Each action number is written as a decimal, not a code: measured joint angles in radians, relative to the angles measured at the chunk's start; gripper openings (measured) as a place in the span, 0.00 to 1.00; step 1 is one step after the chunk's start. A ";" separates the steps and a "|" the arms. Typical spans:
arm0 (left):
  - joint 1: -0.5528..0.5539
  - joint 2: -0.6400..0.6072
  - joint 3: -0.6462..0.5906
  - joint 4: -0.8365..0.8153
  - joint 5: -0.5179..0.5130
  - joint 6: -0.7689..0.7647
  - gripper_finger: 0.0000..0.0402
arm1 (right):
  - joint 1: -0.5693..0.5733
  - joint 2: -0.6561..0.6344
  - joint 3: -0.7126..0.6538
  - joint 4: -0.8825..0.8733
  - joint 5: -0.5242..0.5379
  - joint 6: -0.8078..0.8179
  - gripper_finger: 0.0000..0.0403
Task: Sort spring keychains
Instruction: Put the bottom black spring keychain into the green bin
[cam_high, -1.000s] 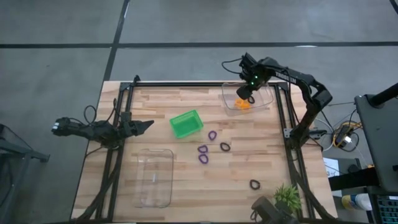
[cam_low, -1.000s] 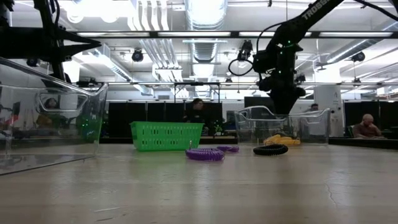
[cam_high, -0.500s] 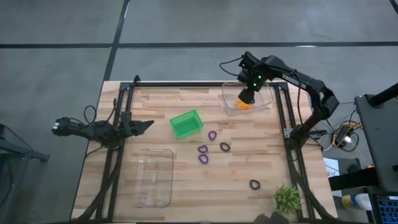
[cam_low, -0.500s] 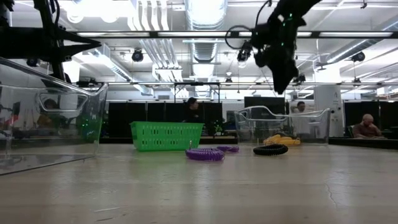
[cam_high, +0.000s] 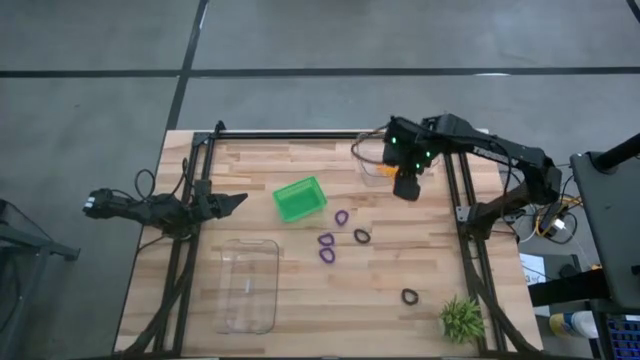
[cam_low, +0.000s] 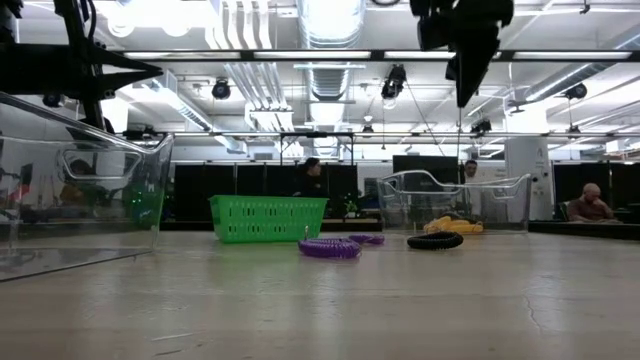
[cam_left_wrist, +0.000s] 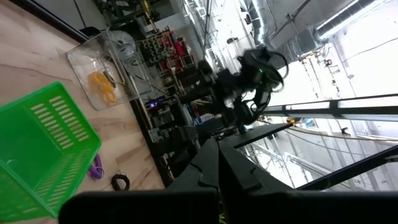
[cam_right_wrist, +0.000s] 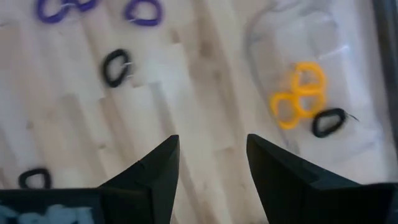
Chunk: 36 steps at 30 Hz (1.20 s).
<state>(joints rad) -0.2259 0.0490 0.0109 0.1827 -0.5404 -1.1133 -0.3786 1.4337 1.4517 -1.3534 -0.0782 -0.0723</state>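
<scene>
My right gripper (cam_high: 407, 188) (cam_right_wrist: 211, 168) hangs open and empty, high above the table, beside the far clear bin (cam_high: 375, 168). That bin holds a cluster of orange spring keychains (cam_right_wrist: 298, 94) (cam_low: 450, 225) and one black one (cam_right_wrist: 328, 122). On the wood lie three purple keychains (cam_high: 341, 217) (cam_high: 326, 240) (cam_high: 326, 255) and two black ones (cam_high: 361, 236) (cam_high: 408, 296). The green bin (cam_high: 299, 198) stands left of them. My left gripper (cam_high: 240, 199) waits, shut, at the table's left side.
A second clear bin (cam_high: 248, 285) sits near the table's near left. A small green spiky plant (cam_high: 461, 318) stands at the near right corner. Dark frame rails (cam_high: 455, 200) run along the table's sides. Bare wood lies between the loose keychains and the near edge.
My right gripper has risen from just over the far clear bin, climbing out of the low view's middle to its top, and has shifted toward the table's near edge and slightly right. The orange keychains stay in the bin.
</scene>
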 joint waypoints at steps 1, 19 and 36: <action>0.000 0.000 0.000 0.000 0.000 0.000 0.00 | 0.024 -0.004 0.000 -0.001 0.004 0.018 0.45; 0.000 0.000 0.000 -0.003 0.000 -0.007 0.00 | -0.043 0.059 -0.003 0.057 0.084 0.182 0.44; 0.000 0.000 0.000 -0.003 0.000 -0.010 0.00 | -0.418 0.393 -0.003 0.136 0.078 0.349 0.44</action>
<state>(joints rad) -0.2259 0.0490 0.0109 0.1799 -0.5404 -1.1236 -0.7969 1.8269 1.4490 -1.2171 0.0002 0.2762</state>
